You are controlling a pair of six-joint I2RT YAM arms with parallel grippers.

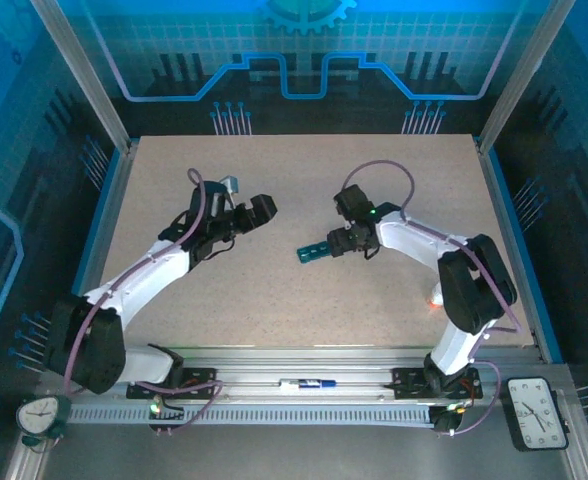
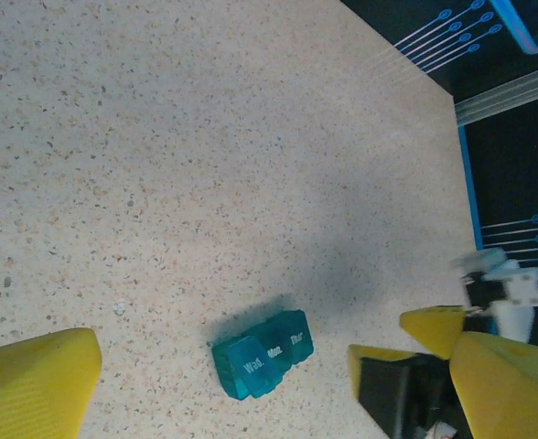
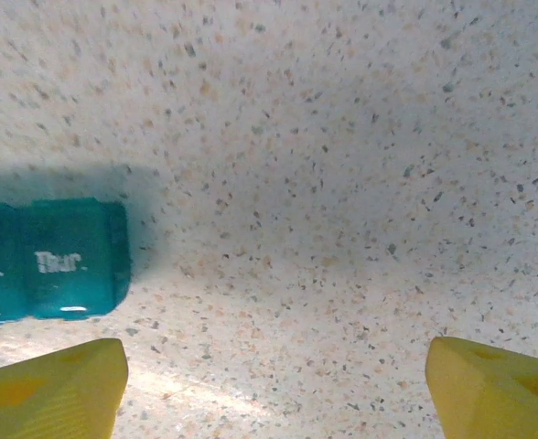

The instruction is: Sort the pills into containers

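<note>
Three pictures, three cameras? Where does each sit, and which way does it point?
Top external: high behind the robot, looking down on the speckled beige table; both arms show.
Left wrist: on the left arm, looking down across the table; its open yellow jaws show.
Right wrist: on the right arm, close above the table; its open yellow jaws show.
All share the small teal-green plastic pill box.

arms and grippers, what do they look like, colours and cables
The left arm and right arm have white shells and black joints, each trailed by a purple cable. The left gripper and right gripper carry yellow wedge-shaped fingers.
</note>
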